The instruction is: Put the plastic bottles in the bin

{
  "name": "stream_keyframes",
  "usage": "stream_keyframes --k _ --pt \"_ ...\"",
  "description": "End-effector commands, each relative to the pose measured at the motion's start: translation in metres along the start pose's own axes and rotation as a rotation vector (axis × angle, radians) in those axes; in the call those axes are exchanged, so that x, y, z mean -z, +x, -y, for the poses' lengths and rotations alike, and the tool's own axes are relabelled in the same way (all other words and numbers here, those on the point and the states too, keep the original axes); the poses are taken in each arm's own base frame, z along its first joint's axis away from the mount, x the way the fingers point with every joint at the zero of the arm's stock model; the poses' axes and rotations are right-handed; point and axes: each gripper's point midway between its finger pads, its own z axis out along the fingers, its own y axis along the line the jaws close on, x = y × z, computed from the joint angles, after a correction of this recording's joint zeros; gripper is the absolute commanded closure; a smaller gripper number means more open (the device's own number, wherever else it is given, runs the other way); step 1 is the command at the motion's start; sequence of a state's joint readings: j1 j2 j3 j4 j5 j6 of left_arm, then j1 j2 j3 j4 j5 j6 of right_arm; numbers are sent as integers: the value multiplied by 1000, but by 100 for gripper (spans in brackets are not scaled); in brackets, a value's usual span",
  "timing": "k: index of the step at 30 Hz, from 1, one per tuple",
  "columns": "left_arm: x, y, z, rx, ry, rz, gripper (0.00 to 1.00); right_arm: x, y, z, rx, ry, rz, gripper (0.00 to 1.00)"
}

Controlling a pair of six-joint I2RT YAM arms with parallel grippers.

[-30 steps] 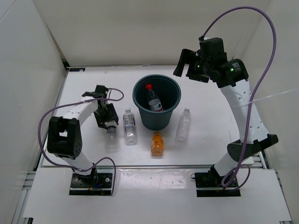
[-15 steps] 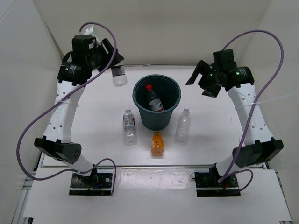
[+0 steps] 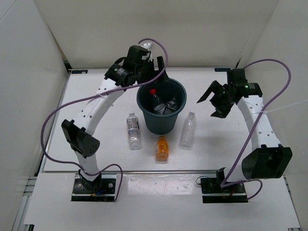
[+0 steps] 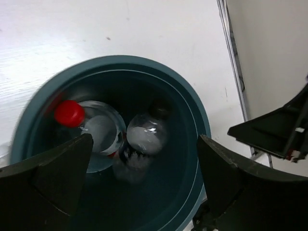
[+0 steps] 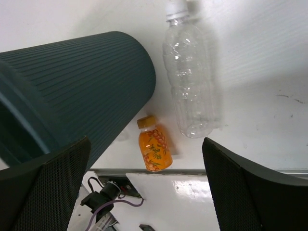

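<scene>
A: How does the left gripper (image 3: 155, 73) stand?

B: Jaws spread wide and holding nothing, above the far rim of the bin (image 3: 142, 105). Its wrist view looks straight down inside.

A: What is inside?

B: A red-capped bottle (image 4: 91, 137) and, touching it, a clear bottle (image 4: 144, 137) lying at the bottom.

A: And the right gripper (image 3: 213, 102)?

B: Also wide open and empty, held up to the right of the bin, apart from it.

A: The other bottles?

B: Three lie on the table (image 3: 216, 144). A labelled bottle (image 3: 133, 130) is left of the bin, an orange bottle (image 3: 162, 147) just in front of it, and a plain clear bottle (image 3: 188, 129) on its right.
</scene>
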State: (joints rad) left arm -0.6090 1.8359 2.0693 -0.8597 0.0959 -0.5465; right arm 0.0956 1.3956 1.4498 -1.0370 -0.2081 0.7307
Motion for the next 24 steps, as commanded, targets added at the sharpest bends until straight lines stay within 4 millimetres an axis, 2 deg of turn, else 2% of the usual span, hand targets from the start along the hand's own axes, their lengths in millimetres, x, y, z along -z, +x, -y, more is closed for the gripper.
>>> stream_keyframes --k 1,2,3,4,5,6,7,8,9,10,13,14,15,16,17,20,21,22,23,24 --pt "93 -64 8 -10 -23 270 0 -13 6 5 -18 -12 -45 0" --pt "106 -72 5 -4 -37 309 0 -27 13 14 -32 10 -86 0" --pt "119 -82 1 3 -65 370 0 -35 16 15 -36 2 -109 0" --pt "142 -85 -6 27 -81 420 0 -43 20 17 -48 14 -127 0" --pt "151 -85 -11 60 -100 449 0 -53 23 21 -58 21 -156 0" --pt "145 -73 -45 102 -212 451 0 -64 32 22 -40 26 -178 0" --pt "151 -71 -55 128 -231 481 0 -68 33 19 -41 24 -182 0" --pt "174 -67 -62 158 -230 525 0 -79 38 22 -38 40 -206 0" --pt "178 -61 -82 183 -269 532 0 -85 43 19 -19 39 -219 0" --pt "176 -39 -101 191 -304 498 0 -95 47 21 -17 57 -245 0" --pt "171 -4 -138 250 -355 413 0 -118 59 34 -16 124 -312 0" --pt "166 23 -156 276 -402 344 0 -124 64 41 -25 146 -334 0" --pt "165 33 -170 298 -429 322 0 -128 65 44 -31 159 -346 0" --pt "163 45 -176 308 -435 290 0 -138 72 52 -27 195 -366 0" --pt "154 66 -186 322 -445 233 0 -143 71 56 -16 204 -365 0" --pt "148 95 -203 343 -469 169 0 -161 82 71 -6 273 -410 0" --pt "142 116 -210 352 -478 119 0 -166 86 77 13 294 -420 0" --pt "140 124 -217 363 -496 101 0 -173 90 85 24 306 -438 4" --pt "138 131 -222 375 -506 84 0 -175 91 87 32 312 -449 17" --pt "136 144 -227 380 -519 59 0 -177 93 90 39 317 -458 24"
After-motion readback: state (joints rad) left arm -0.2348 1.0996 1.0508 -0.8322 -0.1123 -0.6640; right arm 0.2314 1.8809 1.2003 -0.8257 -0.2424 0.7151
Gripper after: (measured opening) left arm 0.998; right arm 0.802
